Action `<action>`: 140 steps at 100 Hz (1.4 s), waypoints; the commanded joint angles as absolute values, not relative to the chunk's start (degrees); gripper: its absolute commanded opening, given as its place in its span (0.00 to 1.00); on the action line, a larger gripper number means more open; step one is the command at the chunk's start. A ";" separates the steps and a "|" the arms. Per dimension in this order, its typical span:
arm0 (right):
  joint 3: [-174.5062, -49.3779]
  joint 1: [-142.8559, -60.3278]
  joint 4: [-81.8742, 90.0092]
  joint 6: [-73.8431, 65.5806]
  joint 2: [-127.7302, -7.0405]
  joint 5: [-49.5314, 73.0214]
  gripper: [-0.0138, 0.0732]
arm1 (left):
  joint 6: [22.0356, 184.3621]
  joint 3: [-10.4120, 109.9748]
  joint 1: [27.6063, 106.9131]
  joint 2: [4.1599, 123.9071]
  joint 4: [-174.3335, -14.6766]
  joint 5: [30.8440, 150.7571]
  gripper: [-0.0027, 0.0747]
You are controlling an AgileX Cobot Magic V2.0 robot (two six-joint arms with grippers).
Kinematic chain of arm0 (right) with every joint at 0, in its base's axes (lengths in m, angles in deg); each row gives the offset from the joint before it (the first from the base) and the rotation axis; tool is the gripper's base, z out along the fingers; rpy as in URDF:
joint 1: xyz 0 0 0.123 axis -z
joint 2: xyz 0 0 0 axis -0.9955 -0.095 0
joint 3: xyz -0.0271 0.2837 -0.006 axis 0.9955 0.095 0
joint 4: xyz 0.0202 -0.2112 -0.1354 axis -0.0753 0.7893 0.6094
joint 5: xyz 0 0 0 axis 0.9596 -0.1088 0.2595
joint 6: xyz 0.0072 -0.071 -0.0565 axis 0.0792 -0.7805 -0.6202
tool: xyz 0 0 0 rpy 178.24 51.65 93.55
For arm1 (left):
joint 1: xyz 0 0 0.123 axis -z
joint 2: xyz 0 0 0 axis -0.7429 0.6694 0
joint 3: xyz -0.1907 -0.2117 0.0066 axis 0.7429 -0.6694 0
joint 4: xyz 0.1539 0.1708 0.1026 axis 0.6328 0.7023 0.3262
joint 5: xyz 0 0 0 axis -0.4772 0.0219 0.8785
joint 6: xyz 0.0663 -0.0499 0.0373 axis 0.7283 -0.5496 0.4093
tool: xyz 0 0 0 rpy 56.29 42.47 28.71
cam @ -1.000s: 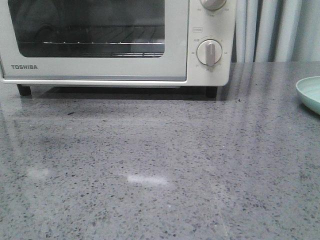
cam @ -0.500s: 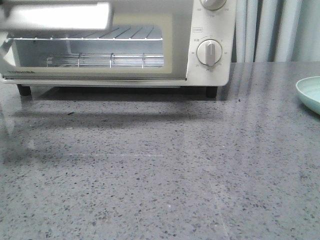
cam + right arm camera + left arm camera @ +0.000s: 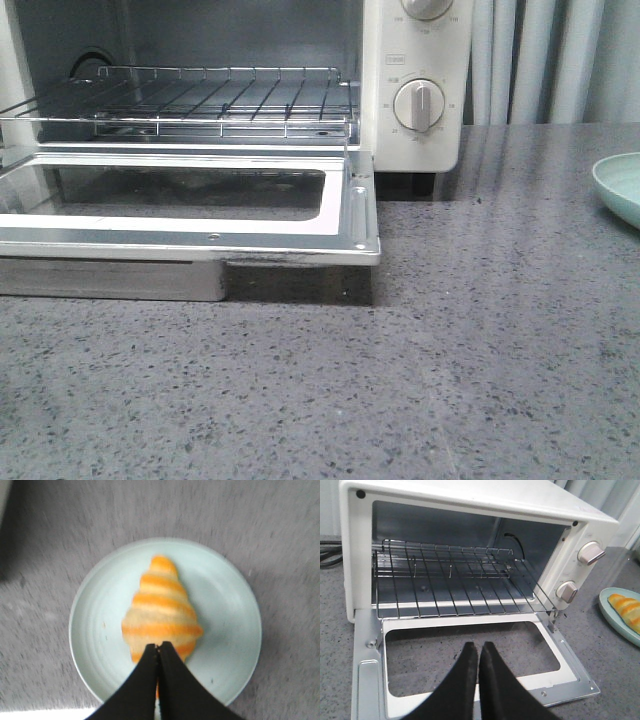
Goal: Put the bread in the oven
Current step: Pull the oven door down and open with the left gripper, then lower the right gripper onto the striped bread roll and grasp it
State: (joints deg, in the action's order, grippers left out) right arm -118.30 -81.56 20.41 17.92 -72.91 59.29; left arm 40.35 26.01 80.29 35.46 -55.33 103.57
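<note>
The white oven [image 3: 415,60] stands at the back left with its glass door [image 3: 350,215] folded down flat and its wire rack [image 3: 200,100] bare. No gripper shows in the front view. In the left wrist view my left gripper [image 3: 478,646] is shut and holds nothing, hovering over the lowered door [image 3: 560,665] in front of the rack [image 3: 455,590]. The striped orange bread [image 3: 160,605] lies on a pale green plate [image 3: 225,620]. My right gripper [image 3: 158,646] is shut just above the bread's wide end, with nothing between its fingers.
The plate [image 3: 620,185] sits at the table's right edge, to the right of the oven, with the bread [image 3: 627,611] on it. Two round dials [image 3: 418,104] face forward. A black cable [image 3: 330,555] runs left of the oven. Curtains [image 3: 540,60] hang behind.
The oven door swung from shut, through half down, to lying flat open, exposing the rack.
</note>
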 commanded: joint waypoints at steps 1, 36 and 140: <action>-120.78 -81.25 21.39 16.84 -75.34 61.70 0.24 | 40.19 27.45 80.65 35.63 -54.74 100.93 0.01; -120.78 -81.25 21.53 16.96 -83.93 60.50 0.57 | 40.19 27.45 80.65 35.63 -53.63 101.43 0.01; -120.78 -93.89 19.58 16.83 -76.12 74.02 0.08 | 40.19 27.58 80.65 25.75 -51.89 101.14 0.01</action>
State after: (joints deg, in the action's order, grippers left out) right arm -119.35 -90.45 20.17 17.49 -81.80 69.34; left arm 40.35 25.93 80.29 26.55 -53.12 106.05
